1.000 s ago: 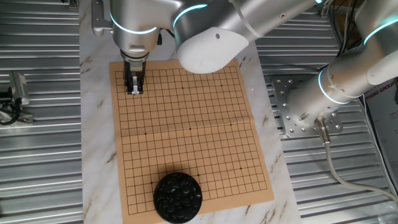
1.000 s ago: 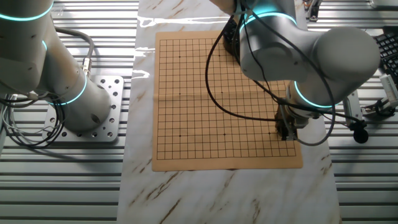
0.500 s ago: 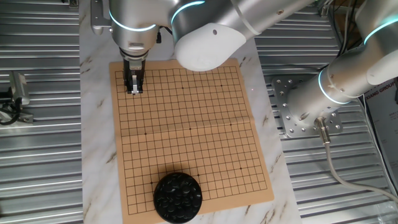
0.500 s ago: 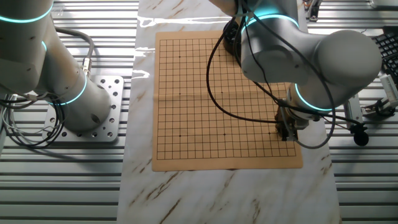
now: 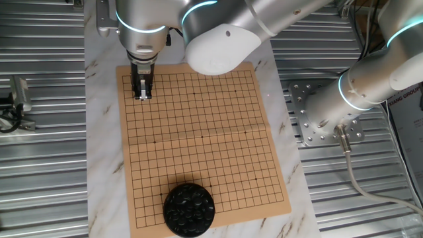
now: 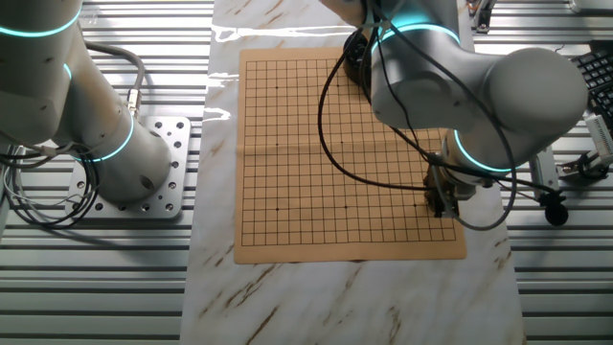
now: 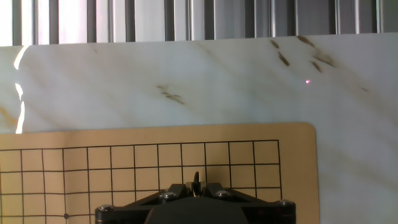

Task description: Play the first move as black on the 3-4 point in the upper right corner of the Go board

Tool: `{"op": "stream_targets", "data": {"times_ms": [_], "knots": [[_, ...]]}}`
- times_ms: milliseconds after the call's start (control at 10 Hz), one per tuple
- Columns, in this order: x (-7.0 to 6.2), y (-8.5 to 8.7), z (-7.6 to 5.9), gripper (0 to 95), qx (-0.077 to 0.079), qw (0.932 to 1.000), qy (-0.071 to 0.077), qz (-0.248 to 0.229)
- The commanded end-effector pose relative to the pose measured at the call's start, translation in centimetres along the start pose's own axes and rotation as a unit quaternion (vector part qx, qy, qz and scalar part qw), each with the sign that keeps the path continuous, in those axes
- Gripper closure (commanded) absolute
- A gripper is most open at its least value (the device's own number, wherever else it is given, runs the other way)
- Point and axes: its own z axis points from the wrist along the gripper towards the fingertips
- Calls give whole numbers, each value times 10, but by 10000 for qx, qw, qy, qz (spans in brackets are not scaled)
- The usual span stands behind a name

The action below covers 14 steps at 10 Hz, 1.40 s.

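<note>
The wooden Go board [image 5: 198,132] lies on the marble table. My gripper [image 5: 142,94] points down over the board's corner, far from the bowl, with its tips close to the grid. In the hand view my gripper [image 7: 196,183] is shut on a small black stone [image 7: 196,180], seen edge-on as a thin dark sliver between the fingers, above the grid near the board's corner [image 7: 298,134]. In the other fixed view my gripper [image 6: 440,205] is near the board's [image 6: 335,144] lower right corner. I see no stones lying on the grid.
A round black bowl [image 5: 189,209] full of black stones stands on the board's near edge, partly hidden behind the arm in the other fixed view [image 6: 356,59]. The arm's base plate [image 5: 317,119] is at the right. Ribbed metal [image 5: 39,165] surrounds the marble top [image 7: 186,81].
The gripper has not moved. It stays shut on the stone. Nothing moved.
</note>
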Motion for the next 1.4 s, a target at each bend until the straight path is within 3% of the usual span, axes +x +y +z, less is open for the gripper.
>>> {"op": "stream_targets", "data": {"times_ms": [100, 1400], "knots": [[-1, 0, 0, 950, -6, 10000, -3, -1], [-1, -1, 2, 950, -137, 9999, -7, 37]]}}
